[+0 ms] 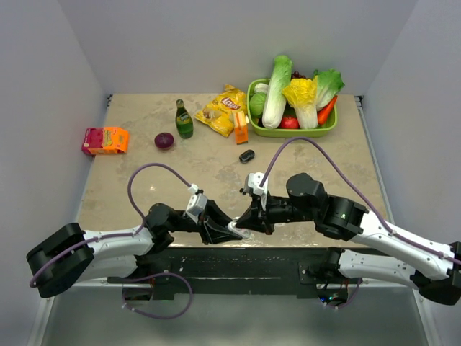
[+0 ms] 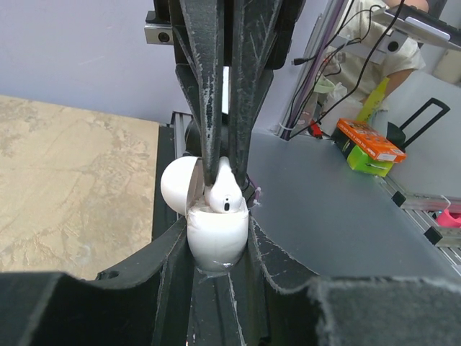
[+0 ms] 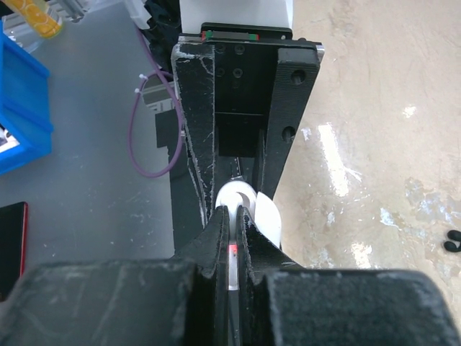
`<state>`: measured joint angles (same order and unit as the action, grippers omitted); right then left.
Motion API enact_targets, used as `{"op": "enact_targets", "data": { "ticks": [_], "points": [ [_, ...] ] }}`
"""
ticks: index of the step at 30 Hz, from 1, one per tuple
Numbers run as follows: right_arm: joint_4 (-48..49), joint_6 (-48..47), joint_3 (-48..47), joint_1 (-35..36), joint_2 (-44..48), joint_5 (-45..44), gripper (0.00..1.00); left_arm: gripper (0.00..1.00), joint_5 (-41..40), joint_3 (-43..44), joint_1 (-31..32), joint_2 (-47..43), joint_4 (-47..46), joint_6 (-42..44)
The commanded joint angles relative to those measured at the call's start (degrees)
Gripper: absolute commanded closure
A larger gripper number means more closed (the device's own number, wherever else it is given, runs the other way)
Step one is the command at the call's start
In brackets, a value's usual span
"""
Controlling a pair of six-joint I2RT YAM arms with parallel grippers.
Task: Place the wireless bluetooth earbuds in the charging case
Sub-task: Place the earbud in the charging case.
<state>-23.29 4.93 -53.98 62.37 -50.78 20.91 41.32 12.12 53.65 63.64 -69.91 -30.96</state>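
My left gripper (image 2: 218, 232) is shut on the white charging case (image 2: 216, 244), whose lid (image 2: 177, 186) hangs open to the left. A white earbud (image 2: 225, 193) sits with its head at the case's mouth, pinched from above by the right gripper's fingers (image 2: 207, 108). In the right wrist view my right gripper (image 3: 232, 210) is shut on the earbud's stem (image 3: 232, 265), which shows a red light, just above the case (image 3: 236, 193). In the top view both grippers meet at the case (image 1: 238, 230) near the table's front edge. A small black object lies on the table.
A small black oval object (image 1: 247, 155) lies mid-table. At the back stand a green basket (image 1: 330, 128) of vegetables, a yellow chips bag (image 1: 222, 109), a green bottle (image 1: 184, 120), a purple round fruit (image 1: 164, 140) and a pink-orange box (image 1: 105, 140).
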Motion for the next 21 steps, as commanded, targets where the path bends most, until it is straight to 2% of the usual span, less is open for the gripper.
{"op": "enact_targets", "data": {
  "ticks": [1,12,13,15,17,21],
  "points": [
    [1.58,0.26,0.63,0.73,-0.63,-1.48,1.0,1.0,-0.19,1.33,-0.03,-0.44,-4.89,-0.77],
    [0.35,1.39,1.33,2.41,-0.98,-3.84,1.0,1.0,-1.06,1.59,-0.03,-1.23,-3.92,0.02],
    [0.52,1.66,1.24,2.41,-0.98,-4.2,0.98,1.0,-1.15,1.5,-0.03,-1.23,-3.92,0.11],
    [1.31,2.63,0.98,2.49,-0.55,-4.82,0.8,1.0,-1.24,1.42,-0.03,-1.15,-3.92,0.11],
    [2.89,4.2,0.72,2.41,0.5,-6.22,0.7,1.0,-1.42,1.07,-0.03,-1.06,-3.83,0.29],
    [4.65,6.23,-1.56,2.41,2.0,-9.13,0.58,1.0,-1.77,0.27,-0.03,-0.8,-4.36,0.29]
  ]
}}
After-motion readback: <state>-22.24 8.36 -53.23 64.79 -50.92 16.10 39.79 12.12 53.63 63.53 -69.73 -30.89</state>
